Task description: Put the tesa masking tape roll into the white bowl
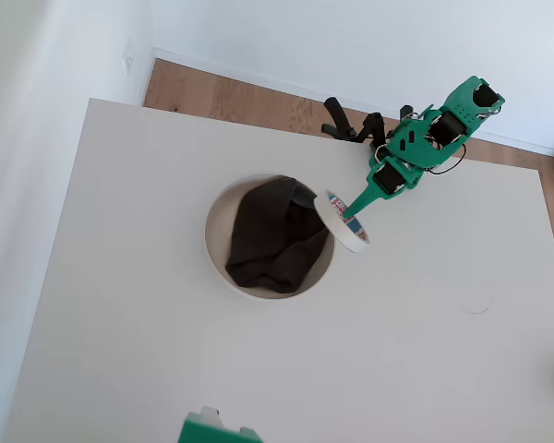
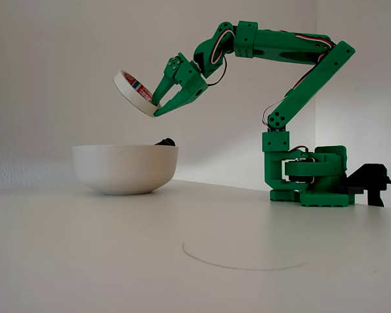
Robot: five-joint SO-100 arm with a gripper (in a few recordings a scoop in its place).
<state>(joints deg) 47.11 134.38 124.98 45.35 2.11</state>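
Observation:
The tesa masking tape roll point(image 1: 343, 224) point(image 2: 134, 92), a cream ring with a red-and-blue inner label, hangs tilted in the air. My green gripper point(image 1: 353, 214) point(image 2: 158, 104) is shut on its rim. The white bowl point(image 1: 218, 247) point(image 2: 124, 168) sits on the table with a dark grey cloth point(image 1: 272, 235) inside. In the overhead view the roll overlaps the bowl's right rim. In the fixed view it is well above the bowl, over its right half.
The arm's green base point(image 2: 309, 176) stands at the table's back edge point(image 1: 351, 138), with black clamps point(image 1: 351, 122) beside it. A faint circle mark point(image 1: 475, 300) point(image 2: 241, 257) lies on the white tabletop. A green part point(image 1: 217, 429) pokes in at the overhead view's bottom edge.

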